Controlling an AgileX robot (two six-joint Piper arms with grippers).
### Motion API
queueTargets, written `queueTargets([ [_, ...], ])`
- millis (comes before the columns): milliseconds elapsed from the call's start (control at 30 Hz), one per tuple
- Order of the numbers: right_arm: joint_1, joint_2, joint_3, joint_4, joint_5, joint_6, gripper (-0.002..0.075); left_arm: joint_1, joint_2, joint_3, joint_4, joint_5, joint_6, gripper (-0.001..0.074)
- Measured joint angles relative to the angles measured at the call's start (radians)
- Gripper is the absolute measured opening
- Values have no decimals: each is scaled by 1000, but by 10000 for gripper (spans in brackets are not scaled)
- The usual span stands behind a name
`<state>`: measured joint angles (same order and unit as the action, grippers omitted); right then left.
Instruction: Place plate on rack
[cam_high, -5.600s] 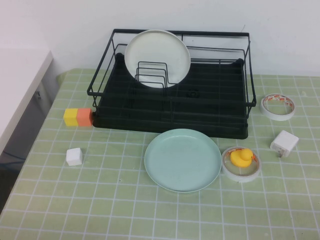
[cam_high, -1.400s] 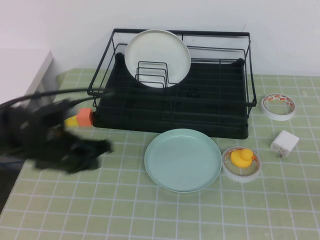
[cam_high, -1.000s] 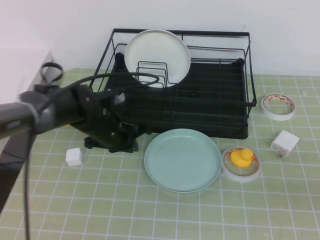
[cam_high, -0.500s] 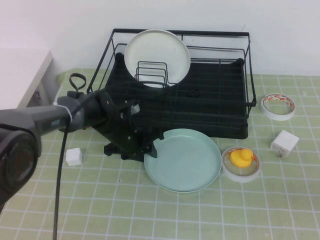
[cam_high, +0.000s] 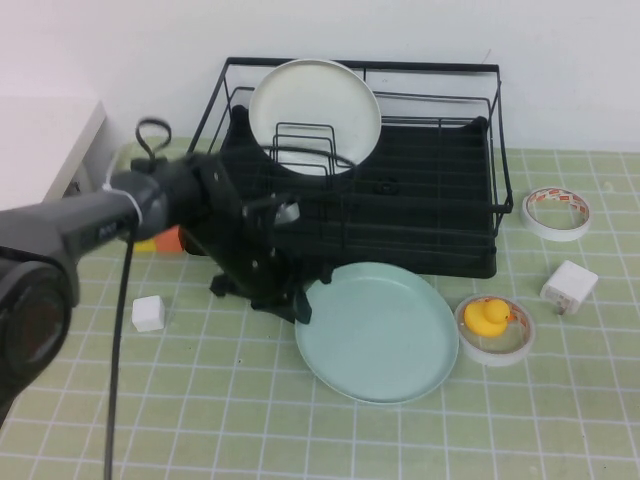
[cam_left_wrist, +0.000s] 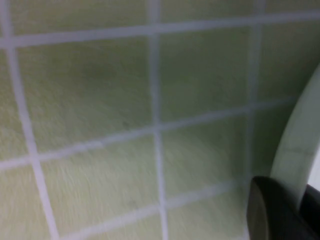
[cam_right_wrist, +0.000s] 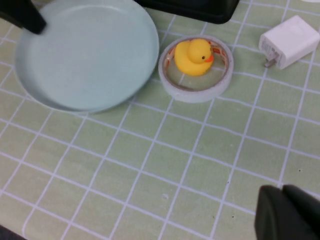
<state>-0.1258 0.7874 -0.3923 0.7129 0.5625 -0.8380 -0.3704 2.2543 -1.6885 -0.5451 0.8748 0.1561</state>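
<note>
Our left gripper (cam_high: 300, 308) holds the plate (cam_high: 378, 332) at its left rim; right gripper unseen, rack (cam_high: 420, 215) beyond.

White plate (cam_high: 315, 115) blocks rack (cam_high: 420, 200) left slots; right side open.

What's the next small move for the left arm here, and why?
Probably keep the left gripper closed on the mint-green plate's left rim, and lift higher. The gripper sits at the plate's left edge, and the left wrist view shows the rim beside a fingertip, so it looks gripped. The plate is held just above the table in front of the black wire dish rack. The right gripper hangs above the table, uninvolved.
</note>
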Motion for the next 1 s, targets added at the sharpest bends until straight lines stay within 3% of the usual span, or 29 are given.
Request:
queueTargets([
  [300, 0, 0, 0, 0, 0, -2, -2, 0, -197, -31, 240, 232, 168, 6],
  [433, 0, 0, 0, 0, 0, -6, -2, 0, -295, -31, 332, 147, 303, 6],
  [533, 0, 0, 0, 0, 0, -12, -2, 0, -363, -31, 386, -69, 403, 6],
  [700, 0, 0, 0, 0, 0, -17, -2, 0, -404, -31, 430, -568, 546, 6],
  [833, 0, 0, 0, 0, 4, -17, -2, 2, -347, -31, 431, -990, 579, 4],
  [1000, 0, 0, 0, 0, 12, -18, -2, 16, -228, -31, 467, -1336, 583, 4],
])
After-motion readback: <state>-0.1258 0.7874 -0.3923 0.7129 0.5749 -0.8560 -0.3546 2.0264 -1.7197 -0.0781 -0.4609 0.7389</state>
